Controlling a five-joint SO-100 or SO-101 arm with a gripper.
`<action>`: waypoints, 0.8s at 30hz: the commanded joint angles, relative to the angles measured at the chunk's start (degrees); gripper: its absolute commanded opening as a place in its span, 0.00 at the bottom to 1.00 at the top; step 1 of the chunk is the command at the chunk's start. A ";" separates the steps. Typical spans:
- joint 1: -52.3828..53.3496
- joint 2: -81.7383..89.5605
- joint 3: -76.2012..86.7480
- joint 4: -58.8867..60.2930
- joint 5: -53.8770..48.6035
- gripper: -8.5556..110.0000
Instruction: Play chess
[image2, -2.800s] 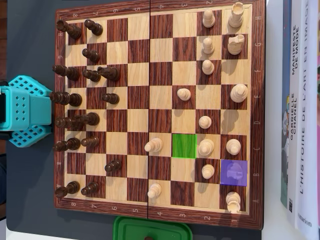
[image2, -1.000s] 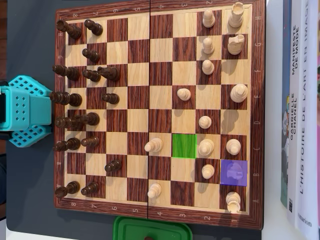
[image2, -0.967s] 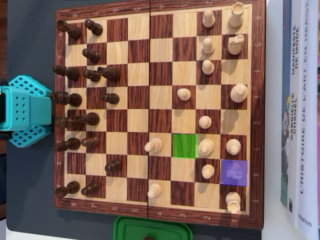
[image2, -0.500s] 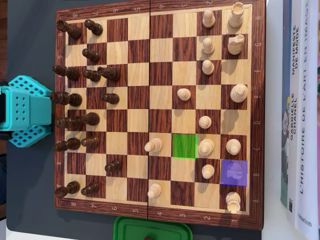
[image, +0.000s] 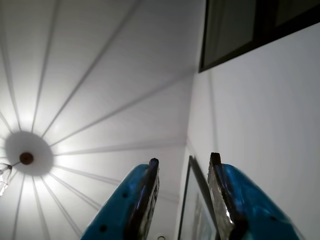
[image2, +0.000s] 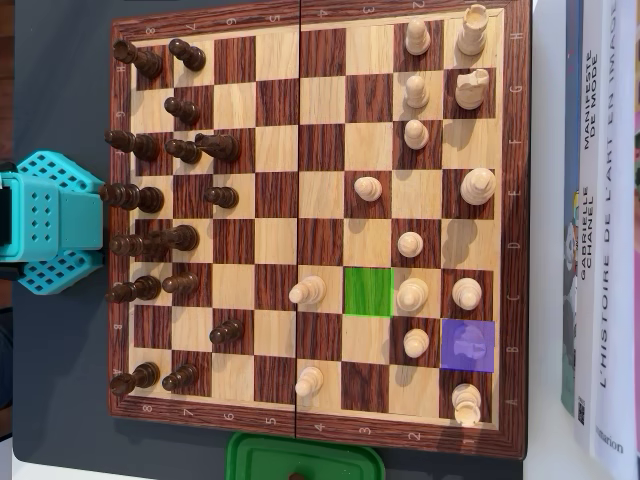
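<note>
Chessboard (image2: 320, 235) fills the overhead view on the worktop, with dark pieces along its left side, pale pieces on its right half, a green-marked square (image2: 368, 291) low of the board's centre and a purple-marked square (image2: 468, 345) holding a pale piece (image2: 463, 345) near the board's lower right corner. No move looks begun; the next step probably calls for reaching across the board to that piece and carrying it to the green square. Off the board's left edge sits the teal arm (image2: 50, 222), its wrist view aimed at the ceiling, its fingers (image: 150, 200) slightly parted and empty.

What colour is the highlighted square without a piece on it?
Green, clearest in the overhead view.
</note>
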 joint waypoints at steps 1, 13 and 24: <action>0.09 -0.79 1.14 0.00 0.18 0.20; 0.09 -0.79 1.14 0.00 0.18 0.20; 0.09 -0.79 1.14 0.00 -0.26 0.20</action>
